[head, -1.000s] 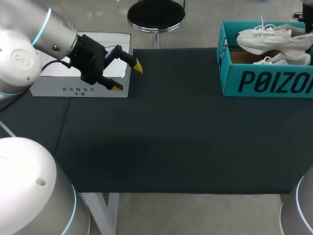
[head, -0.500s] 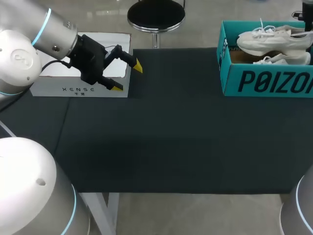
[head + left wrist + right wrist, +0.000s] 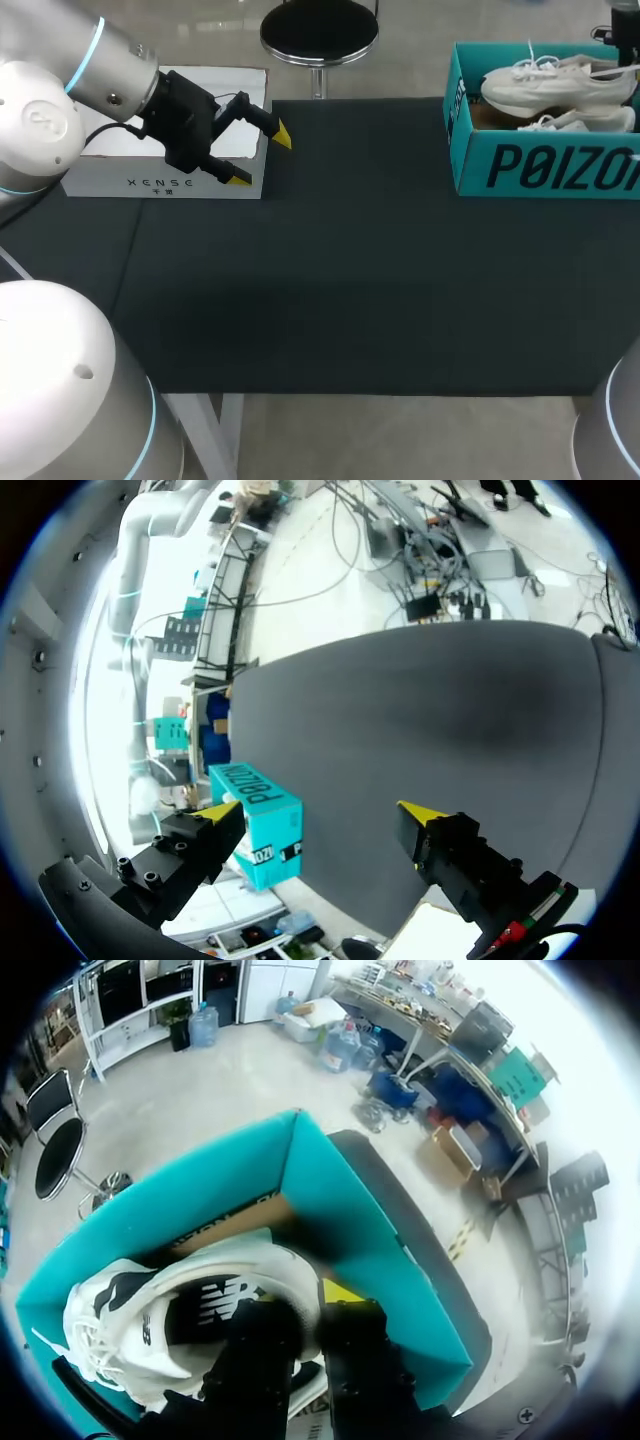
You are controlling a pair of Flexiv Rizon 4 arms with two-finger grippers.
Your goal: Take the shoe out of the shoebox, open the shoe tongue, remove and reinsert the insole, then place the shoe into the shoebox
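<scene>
Dark cloth covers the bench (image 3: pixel 380 280), which fills most of the overhead view. At about 1 o'clock on it stands a teal shoebox (image 3: pixel 520 165), open at the top, its long printed side facing the robot. A white shoe (image 3: pixel 550 85) lies across the top of the box, sole down, above a second shoe (image 3: pixel 580 122) that sits deeper inside.

The right end effector (image 3: pixel 305 1305) meets the upper shoe at its heel end. Seen from its wrist, the two fingers are nearly closed and appear to pinch the shoe's rear edge, with one yellow tip showing beside the shoe. A grip at the heel suits lowering the shoe between the box walls. This is the task's last step, and it is not yet done.

At 10 o'clock the left end effector (image 3: pixel 260 157) hangs wide open and holds nothing, above a white box (image 3: pixel 160 180) at the bench's corner. It is well apart from the shoebox. The inside of the shoebox looks like the likely spot to set the shoe down.
</scene>
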